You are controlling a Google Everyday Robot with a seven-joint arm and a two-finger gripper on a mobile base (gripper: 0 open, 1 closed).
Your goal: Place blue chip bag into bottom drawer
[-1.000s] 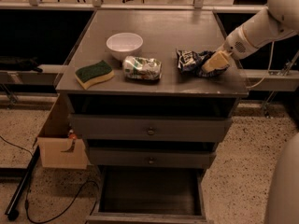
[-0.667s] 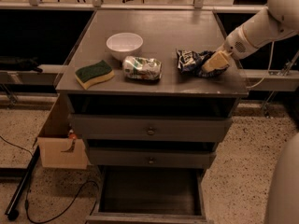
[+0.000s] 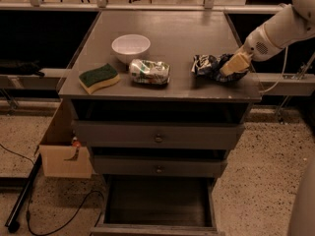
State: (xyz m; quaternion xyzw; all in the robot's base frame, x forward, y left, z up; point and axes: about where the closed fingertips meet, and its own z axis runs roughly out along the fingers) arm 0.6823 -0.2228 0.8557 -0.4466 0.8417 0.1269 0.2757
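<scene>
Blue chip bag (image 3: 205, 65): on the right end of the cabinet (image 3: 172, 28) top, long axis left-right.
Gripper (image 3: 235, 64): at the bag's right end, touching it; whether it is clamped, cannot tell.
Bottom drawer (image 3: 157, 205): open at the cabinet's foot, down-left of the bag.

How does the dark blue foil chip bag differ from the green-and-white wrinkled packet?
The dark blue foil chip bag lies near the right edge; the green-and-white wrinkled packet lies mid-top, just in front of the white bowl. The gripper is at the bag's right end; the packet lies untouched. Both lie crumpled on the grey cabinet top.
</scene>
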